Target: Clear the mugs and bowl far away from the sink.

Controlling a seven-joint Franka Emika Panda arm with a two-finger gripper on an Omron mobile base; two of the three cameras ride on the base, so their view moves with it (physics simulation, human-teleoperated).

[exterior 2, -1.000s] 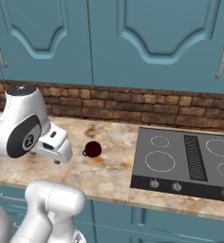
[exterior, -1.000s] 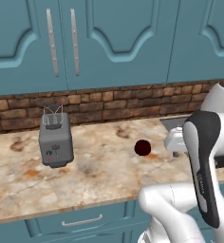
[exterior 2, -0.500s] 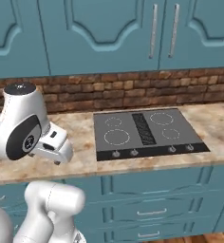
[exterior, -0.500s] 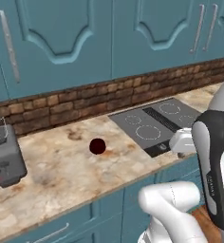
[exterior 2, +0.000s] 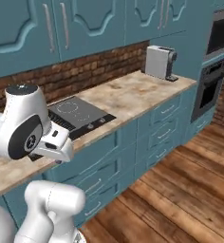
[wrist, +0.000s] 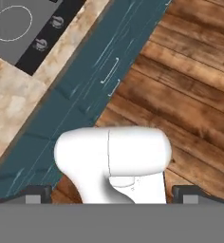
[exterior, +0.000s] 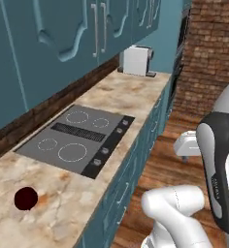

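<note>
A small dark maroon mug [exterior: 25, 198] stands on the marble counter [exterior: 116, 97] at the lower left of the left base view, just left of the black stovetop [exterior: 73, 138]. My gripper [wrist: 112, 193] is open with nothing between its fingers; its two dark fingertips [wrist: 38, 192] stand wide apart at the bottom of the hand view. It hangs off the counter's front edge, over the wooden floor [wrist: 190, 95] and well to the right of the mug. The bowl and the sink are out of view.
The stovetop [exterior 2: 78, 114] lies in the counter beside my arm. A white coffee machine [exterior 2: 160, 61] stands at the counter's far end, next to a built-in oven [exterior 2: 213, 71]. Teal drawers [wrist: 85, 85] run below the counter edge. Open wooden floor [exterior 2: 180, 190] spreads to the right.
The whole picture has swung as the base turned: the toaster has left view, and the stovetop, coffee machine and floor have come in. The maroon mug stays on the counter. The gripper stays open.
</note>
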